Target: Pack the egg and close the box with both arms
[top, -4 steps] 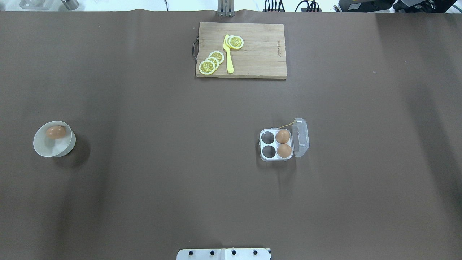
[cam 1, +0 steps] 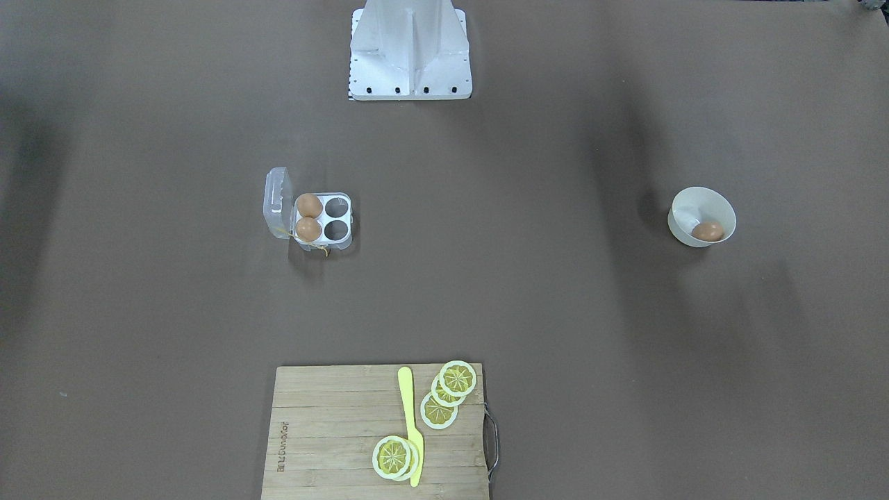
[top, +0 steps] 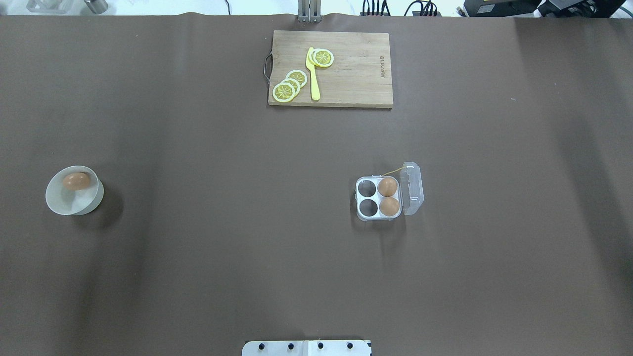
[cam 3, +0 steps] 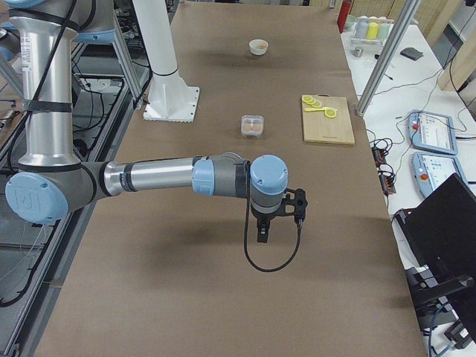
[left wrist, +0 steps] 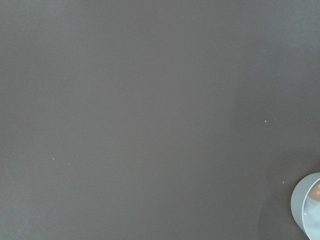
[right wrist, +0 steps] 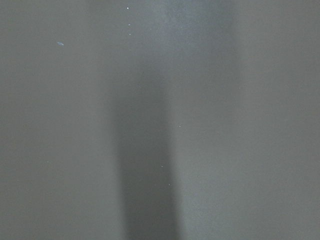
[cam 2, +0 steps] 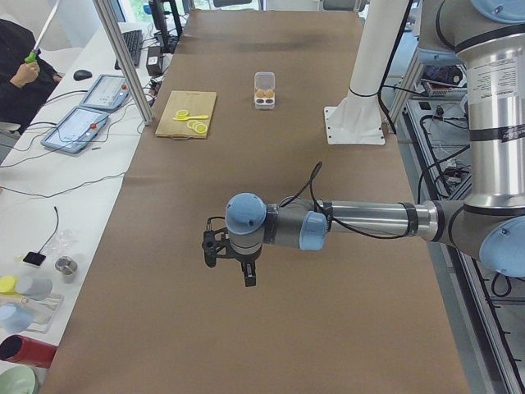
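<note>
Fig.: you see the egg (top: 76, 181) in a white bowl (top: 74, 203) on the robot's left side of the surface (top: 247, 198). The box (top: 358, 199) sits well apart, lid (top: 412, 190) open, w/ two eggs in the lid-side cells. L tool (cam 2: 248, 279) and R tool (cam 3: 262, 234) hang above bare surface; both hold nothing; opening can't be told.

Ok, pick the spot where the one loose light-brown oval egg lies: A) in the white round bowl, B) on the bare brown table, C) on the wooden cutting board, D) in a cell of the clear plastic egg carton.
A: the light-brown oval egg lies inside the white round bowl, far from the clear plastic egg carton, whose lid stands open.
</note>
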